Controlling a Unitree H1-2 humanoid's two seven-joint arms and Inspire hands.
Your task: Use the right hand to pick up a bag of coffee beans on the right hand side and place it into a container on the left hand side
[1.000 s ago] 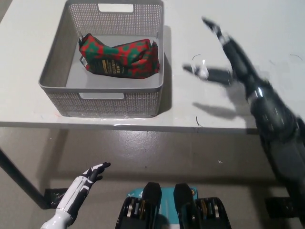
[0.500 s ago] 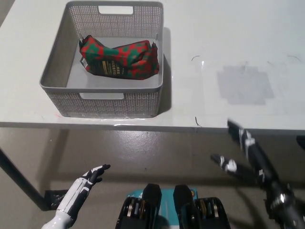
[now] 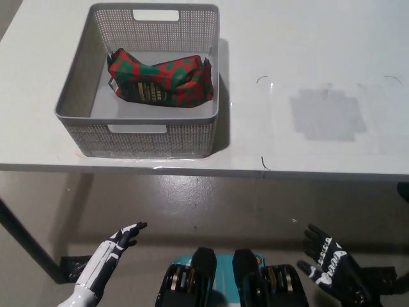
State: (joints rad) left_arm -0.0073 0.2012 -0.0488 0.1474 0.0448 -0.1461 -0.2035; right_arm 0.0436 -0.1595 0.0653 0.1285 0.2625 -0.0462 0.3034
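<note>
Where it lies on its side inside the grey perforated basket (image 3: 83,96) at the table's left, the single coffee bag (image 3: 160,80) shows a crumpled red wrapper with green patches and a dark label with gold print. One basket, one bag; white left hand (image 3: 105,262) low at lower left, fingers loosely extended, empty; black right hand (image 3: 329,265) low at lower right, fingers spread, empty. White table (image 3: 307,64) bearing a grey rectangular patch (image 3: 328,114), over grey concrete floor (image 3: 204,204).
</note>
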